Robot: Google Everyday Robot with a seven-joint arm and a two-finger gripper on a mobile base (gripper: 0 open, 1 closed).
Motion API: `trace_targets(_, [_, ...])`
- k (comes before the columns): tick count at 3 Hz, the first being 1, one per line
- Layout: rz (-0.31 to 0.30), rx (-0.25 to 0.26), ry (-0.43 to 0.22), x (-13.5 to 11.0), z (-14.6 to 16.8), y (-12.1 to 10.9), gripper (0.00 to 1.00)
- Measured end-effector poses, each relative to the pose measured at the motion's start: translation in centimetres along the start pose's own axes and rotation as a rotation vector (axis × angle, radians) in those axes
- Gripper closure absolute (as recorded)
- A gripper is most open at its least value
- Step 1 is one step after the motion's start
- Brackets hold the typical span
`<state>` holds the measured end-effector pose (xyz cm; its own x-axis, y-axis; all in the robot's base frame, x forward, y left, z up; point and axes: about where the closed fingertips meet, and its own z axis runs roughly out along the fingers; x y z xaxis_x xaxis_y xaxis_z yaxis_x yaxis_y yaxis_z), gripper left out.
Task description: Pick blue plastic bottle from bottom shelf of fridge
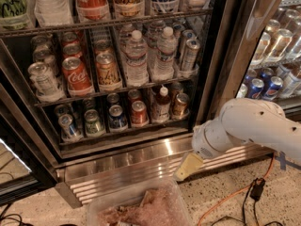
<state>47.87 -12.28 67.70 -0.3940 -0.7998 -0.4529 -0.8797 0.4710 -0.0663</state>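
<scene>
The fridge [221,69] stands open, with a steel frame and dark wire racks. The blue plastic bottle [162,103] stands upright on the bottom shelf [117,132], right of centre. It is slim, with a white cap and a dark body, between a red can [138,113] and a copper can [180,104]. My gripper [186,167] hangs on the white arm [254,126], low and to the right of the bottle. It is outside the fridge, in front of the steel base grille [122,173], and holds nothing I can see.
Several more cans fill the left of the bottom shelf. Clear water bottles [136,58] and cola cans [75,74] stand on the rack above. A neighbouring cooler with blue cans [263,86] is at the right. A clear plastic bin [141,206] and an orange cable [235,194] lie on the floor.
</scene>
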Motion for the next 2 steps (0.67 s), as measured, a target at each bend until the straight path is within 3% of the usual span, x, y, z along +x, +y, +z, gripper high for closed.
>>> trace_targets(2, [0.122,0.090,-0.099,-2.4,4.6,-4.2,0.00])
